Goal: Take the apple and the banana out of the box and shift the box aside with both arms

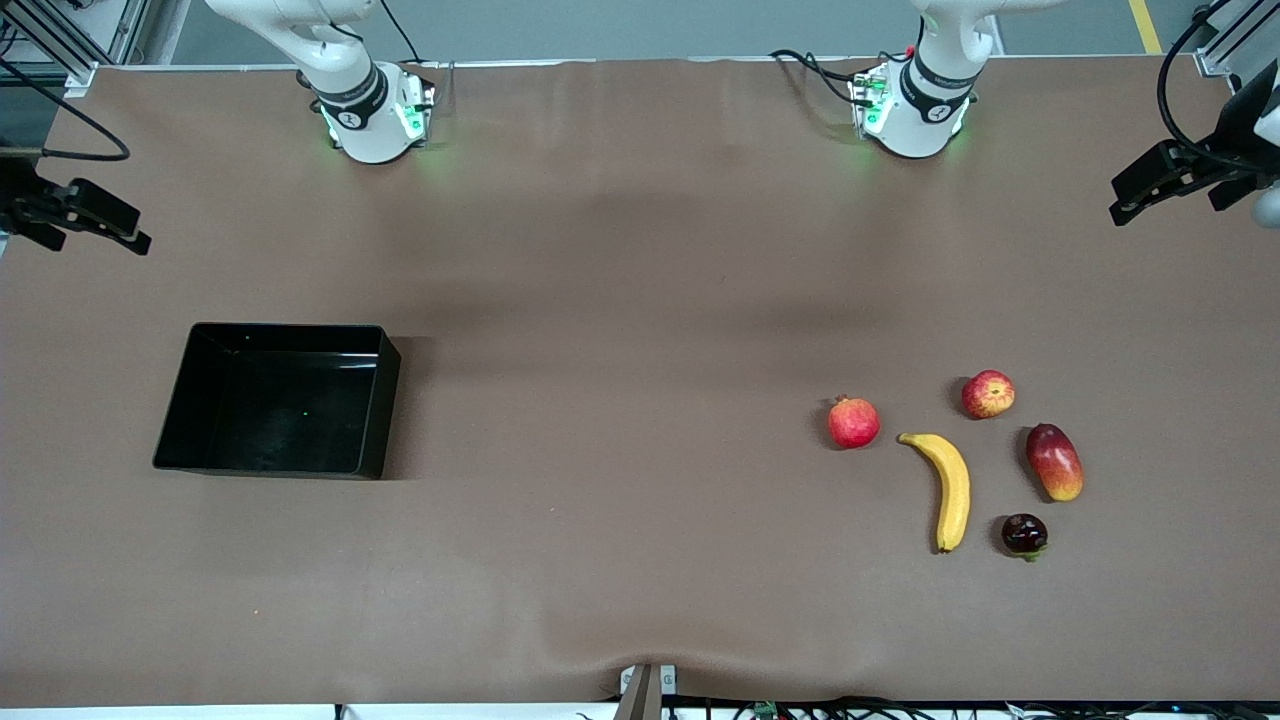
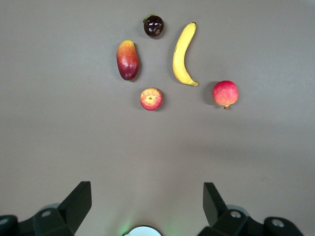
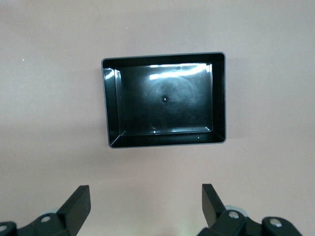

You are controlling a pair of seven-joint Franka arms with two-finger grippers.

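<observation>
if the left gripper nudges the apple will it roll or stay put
The apple looks round and smooth, so a nudge would probably send it rolling across the flat table. It touches no other fruit, so nothing would stop it at once. It probably feels firm, and may slip unless the fingers close across its middle.

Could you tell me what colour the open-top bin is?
Glossy black bin, clearest in the right wrist view.

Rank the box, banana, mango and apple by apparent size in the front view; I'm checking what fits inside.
1. box
2. banana
3. mango
4. apple
All lie on the table at similar depth, so the order is safe.
</observation>
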